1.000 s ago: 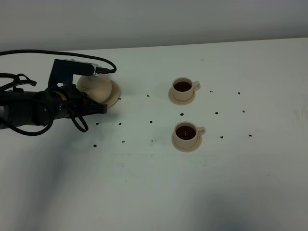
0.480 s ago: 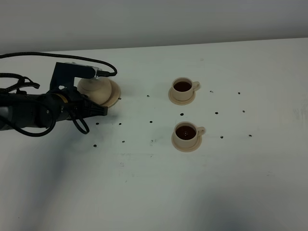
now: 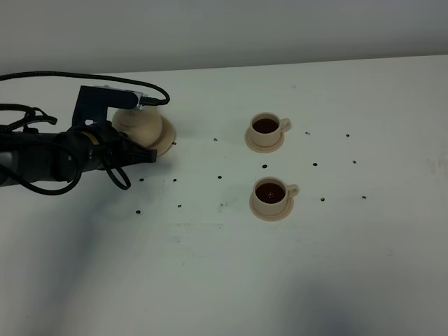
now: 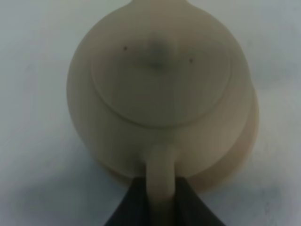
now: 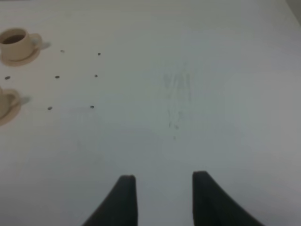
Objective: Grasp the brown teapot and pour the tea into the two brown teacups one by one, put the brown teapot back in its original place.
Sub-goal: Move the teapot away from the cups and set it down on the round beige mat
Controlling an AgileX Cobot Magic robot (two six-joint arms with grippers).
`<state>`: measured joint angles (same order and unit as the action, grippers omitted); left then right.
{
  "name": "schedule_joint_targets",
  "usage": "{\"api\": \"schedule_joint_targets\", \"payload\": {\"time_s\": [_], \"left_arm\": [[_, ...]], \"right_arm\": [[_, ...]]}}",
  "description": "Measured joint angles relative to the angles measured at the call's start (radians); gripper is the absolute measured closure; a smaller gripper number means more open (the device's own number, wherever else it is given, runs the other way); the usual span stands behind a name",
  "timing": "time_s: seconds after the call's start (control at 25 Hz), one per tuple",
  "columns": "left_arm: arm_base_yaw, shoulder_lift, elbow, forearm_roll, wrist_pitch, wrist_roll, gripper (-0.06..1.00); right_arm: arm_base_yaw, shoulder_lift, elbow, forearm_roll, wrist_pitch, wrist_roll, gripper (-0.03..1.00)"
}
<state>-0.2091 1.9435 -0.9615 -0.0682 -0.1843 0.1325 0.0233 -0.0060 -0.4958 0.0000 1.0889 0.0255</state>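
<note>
Held over wide saucer (image 3: 165, 145): brown teapot (image 4: 157, 89), loop handle pinched between closed left jaws; right jaws parted, empty, above counter (image 5: 188, 84).

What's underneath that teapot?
A wider tan saucer peeks out beneath the teapot. Its middle is covered, so whether the pot rests fully on it cannot be seen.

Looks like a robotics lab: a bare white bench (image 3: 336, 266) dotted with small dark marks (image 3: 220, 176), a plain pale wall (image 3: 224, 28) behind, and a black cabled robot arm (image 3: 49, 157) over it.
</note>
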Motion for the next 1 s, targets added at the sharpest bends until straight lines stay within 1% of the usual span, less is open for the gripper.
{"api": "schedule_joint_targets", "payload": {"time_s": [0.32,0.72,0.88,1.0], "left_arm": [[0.0,0.0,0.0,-0.002,0.01,0.026,0.86],[0.0,0.0,0.0,-0.003,0.011,0.028,0.86],[0.0,0.0,-0.001,-0.003,0.009,0.03,0.84],[0.0,0.0,-0.005,-0.003,0.002,0.03,0.81]], "right_arm": [[0.0,0.0,0.0,0.0,0.0,0.001,0.66],[0.0,0.0,0.0,0.0,0.0,0.0,0.66],[0.0,0.0,0.0,0.0,0.0,0.0,0.66],[0.0,0.0,0.0,0.0,0.0,0.0,0.66]]}}
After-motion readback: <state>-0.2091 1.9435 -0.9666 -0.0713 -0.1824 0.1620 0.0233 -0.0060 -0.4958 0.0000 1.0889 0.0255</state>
